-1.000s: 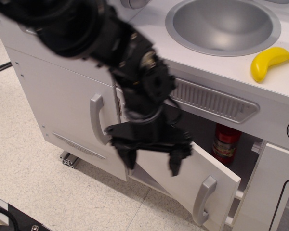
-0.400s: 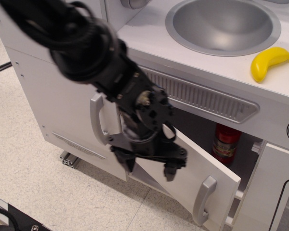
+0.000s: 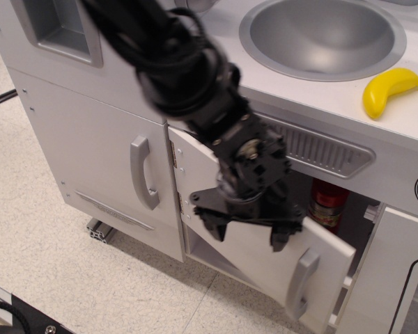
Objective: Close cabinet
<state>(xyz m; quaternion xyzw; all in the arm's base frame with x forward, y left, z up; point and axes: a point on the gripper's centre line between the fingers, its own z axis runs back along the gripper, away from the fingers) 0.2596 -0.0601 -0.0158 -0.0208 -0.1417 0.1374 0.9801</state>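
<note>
The cabinet [image 3: 348, 209] under the sink stands open, with its wide white door [image 3: 258, 261] swung out at an angle. The door's grey bar handle [image 3: 303, 282] is near its free edge and its hinges [image 3: 183, 209] are at the left. My black gripper [image 3: 247, 234] points down in front of the door's upper face. Its fingers [image 3: 279, 240] are spread and hold nothing. I cannot tell whether they touch the door. The arm hides part of the cabinet's opening.
A red bottle [image 3: 326, 205] stands inside the cabinet. A taller white door with a grey loop handle [image 3: 143, 172] is to the left. A door with a black-outlined window [image 3: 404, 285] is at the right. A sink [image 3: 324, 35] and a yellow banana [image 3: 390, 90] are on the counter.
My gripper has moved right across the door's front, from near the hinge side toward the middle. The door's free edge has shifted slightly right.
</note>
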